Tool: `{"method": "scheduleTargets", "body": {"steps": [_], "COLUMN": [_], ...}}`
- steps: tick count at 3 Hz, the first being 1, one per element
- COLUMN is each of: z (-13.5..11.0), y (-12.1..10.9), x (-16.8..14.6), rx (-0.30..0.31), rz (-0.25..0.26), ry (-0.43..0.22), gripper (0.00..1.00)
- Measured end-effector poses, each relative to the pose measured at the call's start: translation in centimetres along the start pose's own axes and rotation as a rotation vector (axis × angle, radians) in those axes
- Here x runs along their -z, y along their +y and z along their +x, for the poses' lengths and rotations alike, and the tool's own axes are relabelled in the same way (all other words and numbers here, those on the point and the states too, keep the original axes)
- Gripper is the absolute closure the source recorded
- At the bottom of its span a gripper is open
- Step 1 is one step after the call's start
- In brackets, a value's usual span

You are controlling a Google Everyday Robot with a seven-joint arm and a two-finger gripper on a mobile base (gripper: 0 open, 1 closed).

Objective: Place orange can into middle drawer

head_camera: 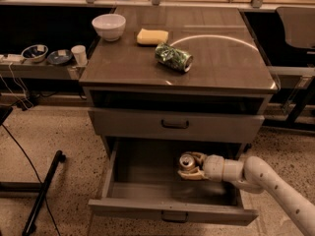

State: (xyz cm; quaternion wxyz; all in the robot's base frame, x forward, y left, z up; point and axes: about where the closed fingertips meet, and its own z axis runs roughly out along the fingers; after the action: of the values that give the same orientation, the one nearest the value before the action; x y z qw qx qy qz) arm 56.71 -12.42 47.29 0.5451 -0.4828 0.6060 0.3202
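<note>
The orange can stands upright inside the open middle drawer, right of its centre, silver top showing. My gripper reaches in from the right on a pale arm and its fingers are closed around the can. Whether the can's base rests on the drawer floor is hidden by the fingers. The drawer is pulled far out, with its grey floor and front wall in view.
On the cabinet top lie a green leaf-patterned can on its side, a yellow sponge and a white bowl. A closed drawer front sits above the open one. A side shelf with bowls and a cup stands at left.
</note>
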Motion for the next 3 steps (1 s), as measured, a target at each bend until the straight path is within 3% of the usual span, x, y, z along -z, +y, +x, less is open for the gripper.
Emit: {"method": "scheduleTargets", "body": {"steps": [1, 2, 3], "z": [1.22, 1.80, 1.83], "y": [0.38, 0.78, 0.80], "x": [-0.01, -0.04, -0.04], "rx": [0.007, 0.006, 0.006], "rz": [-0.068, -0.108, -0.110], "ry": [0.007, 0.068, 0.073], "gripper": [1.00, 1.00, 0.82]}}
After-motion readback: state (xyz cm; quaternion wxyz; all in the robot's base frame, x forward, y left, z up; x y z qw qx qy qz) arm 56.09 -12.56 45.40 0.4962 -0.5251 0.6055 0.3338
